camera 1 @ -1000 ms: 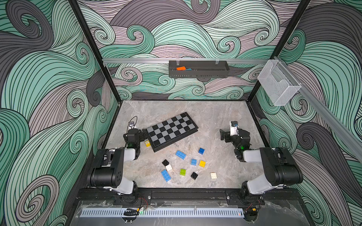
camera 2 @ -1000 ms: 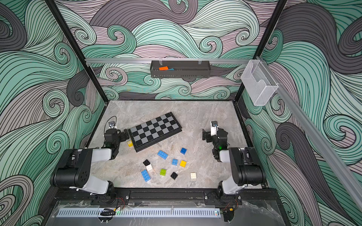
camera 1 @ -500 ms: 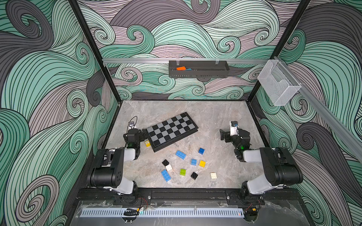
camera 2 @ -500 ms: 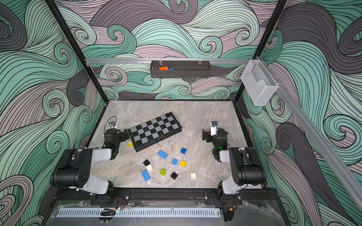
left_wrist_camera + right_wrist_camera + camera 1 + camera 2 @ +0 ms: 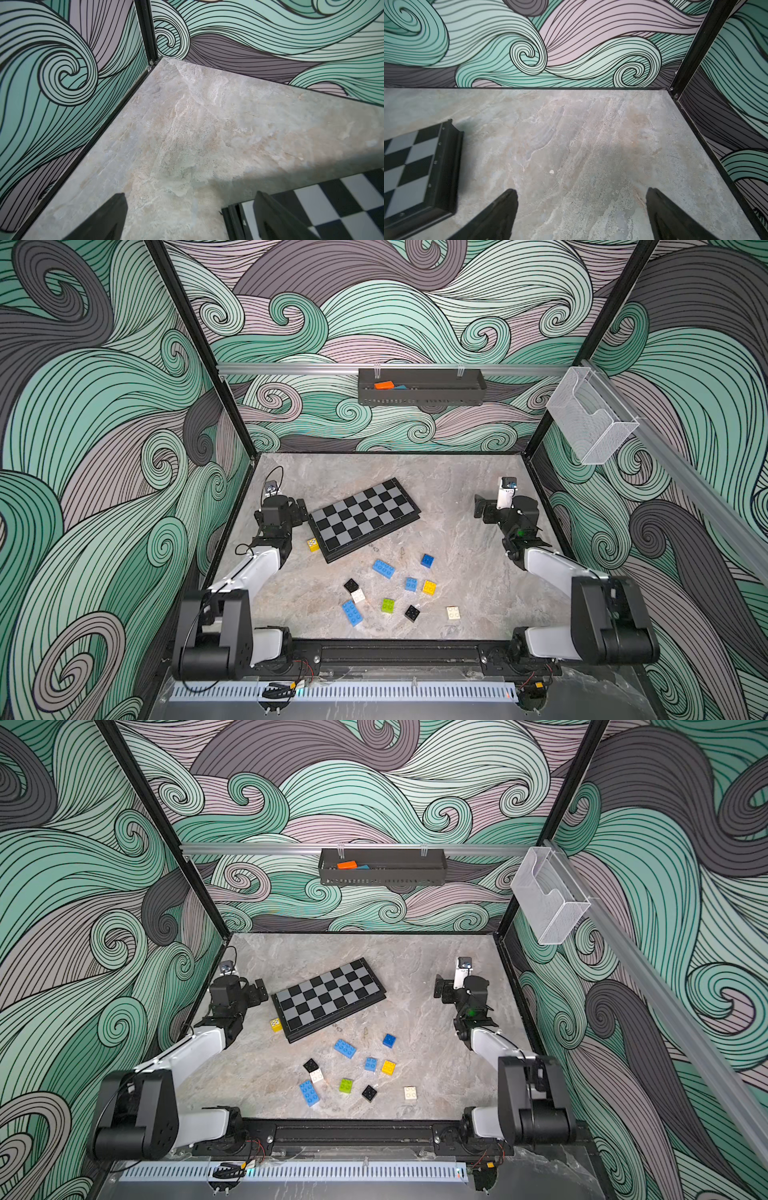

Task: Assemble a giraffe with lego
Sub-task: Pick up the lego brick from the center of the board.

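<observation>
Plastic lego (image 5: 411,584) exactly as before

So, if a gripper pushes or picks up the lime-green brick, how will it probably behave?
The lime-green brick looks like a stiff plastic block, so it should keep its shape when squeezed. It lies flat, studs up, on the smooth table, so a push would likely slide it, not roll or tip it. Being small, it is probably light.
</observation>
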`<state>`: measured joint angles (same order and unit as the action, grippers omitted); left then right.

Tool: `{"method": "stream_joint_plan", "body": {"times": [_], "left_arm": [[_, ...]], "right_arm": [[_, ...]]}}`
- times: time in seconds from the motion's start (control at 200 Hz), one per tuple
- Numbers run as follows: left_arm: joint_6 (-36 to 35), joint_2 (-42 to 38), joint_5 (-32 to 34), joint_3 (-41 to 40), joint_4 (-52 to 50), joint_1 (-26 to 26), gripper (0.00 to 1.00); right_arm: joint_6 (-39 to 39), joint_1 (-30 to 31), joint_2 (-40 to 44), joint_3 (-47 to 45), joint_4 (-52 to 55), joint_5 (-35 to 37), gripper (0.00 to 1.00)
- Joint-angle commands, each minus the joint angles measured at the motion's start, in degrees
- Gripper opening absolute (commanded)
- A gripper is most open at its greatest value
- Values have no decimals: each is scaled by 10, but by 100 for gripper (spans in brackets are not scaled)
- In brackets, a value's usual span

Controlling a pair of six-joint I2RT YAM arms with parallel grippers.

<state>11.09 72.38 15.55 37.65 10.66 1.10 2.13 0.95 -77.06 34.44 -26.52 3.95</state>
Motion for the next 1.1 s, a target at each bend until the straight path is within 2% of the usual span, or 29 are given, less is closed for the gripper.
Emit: {"method": "stream_joint_plan", "body": {"times": [0.0, 0.13, 0.225, 0.325, 0.43, 0.53, 0.65, 0.826, 0.986, 1.096], "left_arm": [[81, -41, -21, 64, -221, -1, 99], [139, -68, -33, 142, -399, -18, 99], [139, -86, -89, 175, -477, -41, 99], [147, -93, -132, 197, -546, -96, 99], [175, -113, -153, 192, -586, -168, 99], [214, -138, -192, 176, -606, -208, 99], [230, -154, -211, 172, -647, -239, 99], [247, -143, -250, 174, -668, -253, 98], [305, -127, -313, 112, -592, -267, 98], [331, -138, -315, 93, -560, -280, 97]], "right_arm": [[35, 19, 52, 32, 177, -10, 99], [61, 70, 119, 91, 378, -32, 99], [83, 138, 174, 141, 539, -18, 99], [125, 204, 224, 188, 691, 13, 99], [178, 233, 263, 217, 812, -32, 99], [231, 274, 295, 226, 894, -46, 99], [240, 352, 297, 238, 932, -26, 99], [179, 485, 196, 269, 945, 31, 99], [156, 496, 143, 231, 855, -3, 99], [113, 500, 71, 255, 850, -17, 99]]}}
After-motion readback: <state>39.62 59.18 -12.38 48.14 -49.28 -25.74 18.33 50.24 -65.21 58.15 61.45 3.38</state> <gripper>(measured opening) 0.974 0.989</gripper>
